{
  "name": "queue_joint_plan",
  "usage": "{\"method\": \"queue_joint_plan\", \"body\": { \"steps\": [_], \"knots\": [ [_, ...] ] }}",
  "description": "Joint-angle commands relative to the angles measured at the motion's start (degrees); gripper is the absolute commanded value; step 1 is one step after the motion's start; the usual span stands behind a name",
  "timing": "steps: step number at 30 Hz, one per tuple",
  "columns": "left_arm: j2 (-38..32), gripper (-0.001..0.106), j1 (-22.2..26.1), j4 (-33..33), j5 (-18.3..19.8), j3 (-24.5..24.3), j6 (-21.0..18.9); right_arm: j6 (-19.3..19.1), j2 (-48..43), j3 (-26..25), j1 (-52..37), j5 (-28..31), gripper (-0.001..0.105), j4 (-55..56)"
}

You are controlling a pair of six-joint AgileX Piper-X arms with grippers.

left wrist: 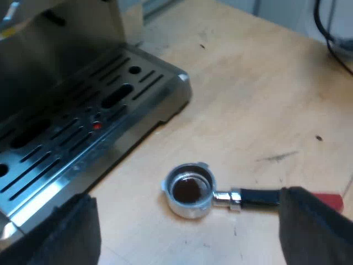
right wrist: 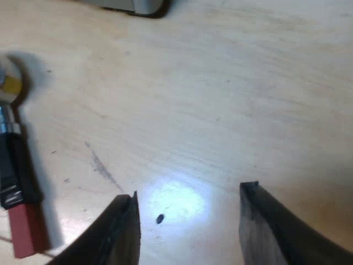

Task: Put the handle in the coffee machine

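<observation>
The metal holder (left wrist: 189,190) lies loose on the wooden table, its basket facing up with dark grounds inside. Its dark handle (left wrist: 259,197) ends in red (left wrist: 329,201). My left gripper (left wrist: 187,232) hovers above it, open, with one finger (left wrist: 309,226) over the handle and the other finger (left wrist: 66,234) near the machine's drip tray. The espresso machine (left wrist: 83,121) stands close by, its slotted metal tray facing the holder. In the right wrist view the holder's handle (right wrist: 16,171) and red end (right wrist: 25,229) lie beside my right gripper (right wrist: 190,212), which is open over bare table.
The wooden table (right wrist: 220,99) carries a dark pencil-like streak (right wrist: 102,165) and a small dark speck (right wrist: 160,218) between my right fingers. A corner of the machine's base (right wrist: 138,6) shows beyond. Black cables (left wrist: 331,33) hang at the table's edge.
</observation>
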Motion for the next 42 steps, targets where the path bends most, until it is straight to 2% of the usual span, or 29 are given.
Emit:
{"method": "queue_joint_plan", "body": {
  "steps": [1,6,11,12,14,18,25,36,42],
  "knots": [
    [2.9,0.068,-5.2,0.0,0.4,-0.3,2.6,-0.9,1.7,-1.8,1.1,-1.3,0.043,0.5],
    [7.7,0.068,-10.7,0.0,1.6,-0.3,4.2,-0.7,6.1,-3.9,5.7,-1.3,0.043,0.3],
    [12.3,0.068,-13.4,-0.5,1.6,-0.2,4.5,2.3,9.2,-4.0,11.6,-1.3,0.043,-0.5],
    [13.8,0.068,-13.7,-0.7,1.6,-0.1,5.7,3.2,10.0,-4.0,13.6,-1.0,0.043,-0.9],
    [15.6,0.068,-13.7,-1.9,1.6,0.7,5.9,6.0,11.0,-4.0,17.4,0.7,0.043,-1.9],
    [16.4,0.068,-13.7,-4.6,1.6,1.9,5.9,9.0,13.6,-4.0,24.3,4.3,0.043,-4.2],
    [16.4,0.068,-13.7,-4.1,1.6,2.1,5.9,15.5,19.5,-3.5,36.3,12.1,0.043,-7.7],
    [17.6,0.068,-13.7,-0.9,1.6,2.1,5.9,25.2,27.6,1.9,43.0,12.9,0.043,-14.4],
    [20.7,0.068,-13.7,-0.4,1.6,2.1,5.9,25.4,32.8,2.4,43.4,12.8,0.04,-16.3]
  ]
}}
